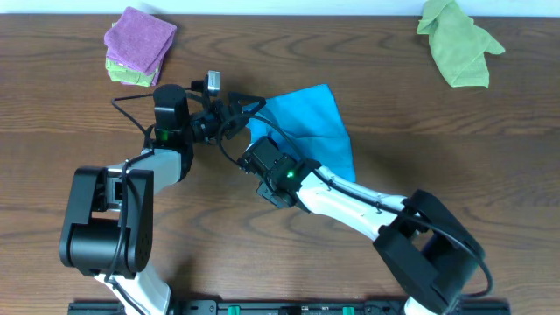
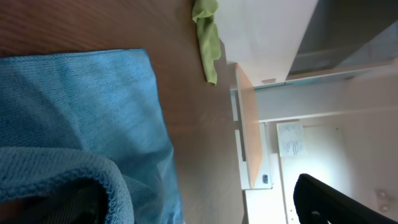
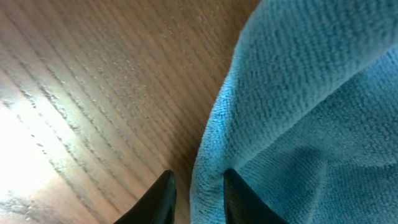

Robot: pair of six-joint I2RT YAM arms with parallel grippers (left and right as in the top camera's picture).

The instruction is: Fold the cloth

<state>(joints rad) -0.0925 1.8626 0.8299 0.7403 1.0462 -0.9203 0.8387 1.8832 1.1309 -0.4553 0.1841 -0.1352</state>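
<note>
The sky-blue cloth (image 1: 306,122) lies crumpled on the wooden table, right of centre. My left gripper (image 1: 234,112) is at the cloth's left corner. In the left wrist view the cloth (image 2: 81,112) fills the left side and a raised fold (image 2: 106,180) curls over a dark spot where one finger is hidden. The other finger (image 2: 323,202) is far to the right, away from the cloth. My right gripper (image 1: 255,150) is at the cloth's lower-left edge. In the right wrist view its fingertips (image 3: 200,196) straddle the cloth's edge (image 3: 208,180), with a slit of wood showing beside it.
A purple folded cloth (image 1: 140,37) lies on an olive-green one (image 1: 129,74) at the back left. A light green crumpled cloth (image 1: 459,44) lies at the back right, also in the left wrist view (image 2: 208,37). The two arms are close together mid-table.
</note>
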